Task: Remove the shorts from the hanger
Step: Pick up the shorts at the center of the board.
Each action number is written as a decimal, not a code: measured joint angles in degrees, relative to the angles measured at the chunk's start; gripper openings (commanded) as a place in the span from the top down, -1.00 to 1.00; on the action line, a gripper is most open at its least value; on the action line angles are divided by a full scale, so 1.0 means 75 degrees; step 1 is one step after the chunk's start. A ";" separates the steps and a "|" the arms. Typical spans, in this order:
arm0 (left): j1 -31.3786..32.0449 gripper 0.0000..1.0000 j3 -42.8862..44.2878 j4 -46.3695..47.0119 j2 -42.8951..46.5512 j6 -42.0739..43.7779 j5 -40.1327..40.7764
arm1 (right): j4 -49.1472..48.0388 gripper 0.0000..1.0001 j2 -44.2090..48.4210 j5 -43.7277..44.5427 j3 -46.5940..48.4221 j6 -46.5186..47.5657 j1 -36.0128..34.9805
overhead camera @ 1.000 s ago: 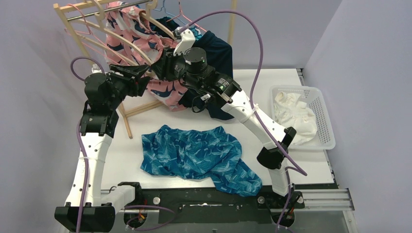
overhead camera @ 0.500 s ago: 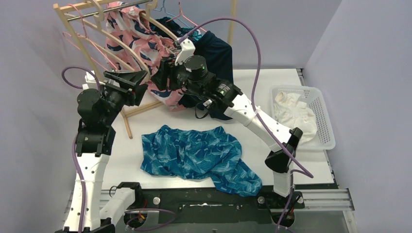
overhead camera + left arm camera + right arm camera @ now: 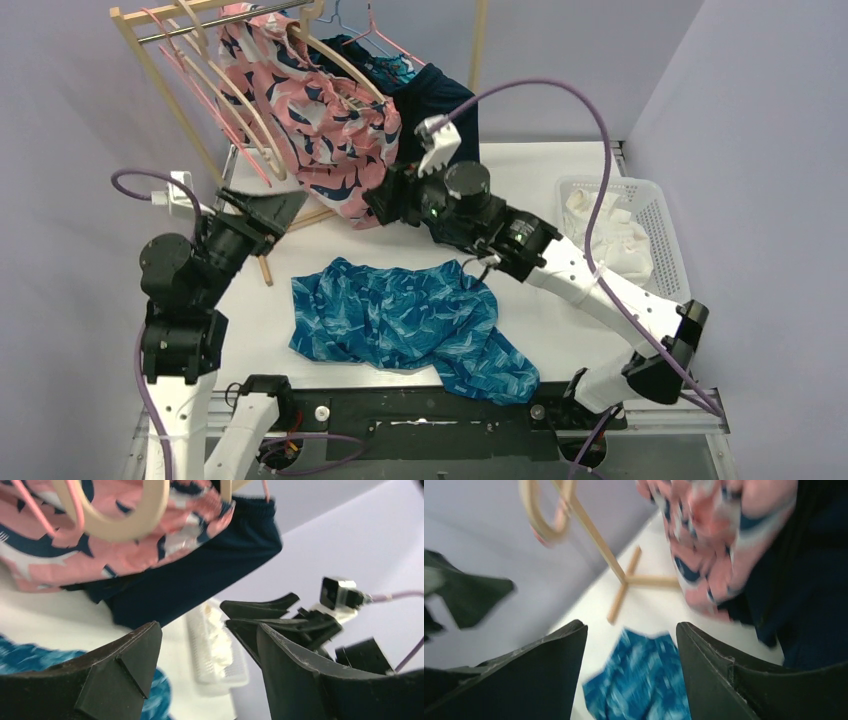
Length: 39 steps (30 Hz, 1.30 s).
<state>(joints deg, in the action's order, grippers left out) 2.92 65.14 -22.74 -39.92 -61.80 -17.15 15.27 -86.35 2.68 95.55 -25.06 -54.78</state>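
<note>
Hanging on the rack: pink-and-navy patterned fabric shorts (image 3: 335, 120) draped on a curved pale wooden hanger (image 3: 335, 62) of the wooden clothes rack (image 3: 150, 60); plain dark navy shorts (image 3: 450, 100) just behind them, a teal pair (image 3: 400, 70) peeking out above.
Bench: the white bench (image 3: 560, 170) carries blue wave-patterned shorts (image 3: 400, 320), spread out near the arm bases.
Basket: a white plastic mesh basket (image 3: 672, 240) at the right edge holds plain white shorts (image 3: 600, 225).
Left gripper (image 3: 207, 630): jaws apart, empty, low and left of the pink hem.
Right gripper (image 3: 631, 627): jaws apart, empty, close by the pink pair's lower edge.
</note>
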 measured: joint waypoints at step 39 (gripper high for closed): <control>-0.0003 -0.30 -0.3955 -0.2276 0.2766 0.3972 -0.1641 | -0.0985 -0.96 -0.2780 -0.2512 -0.3861 0.4068 0.0274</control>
<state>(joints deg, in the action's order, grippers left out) 2.90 35.48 -39.81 -19.18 -32.01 -29.45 7.88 -107.20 -16.16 66.59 5.45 -52.73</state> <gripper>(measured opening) 0.654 0.976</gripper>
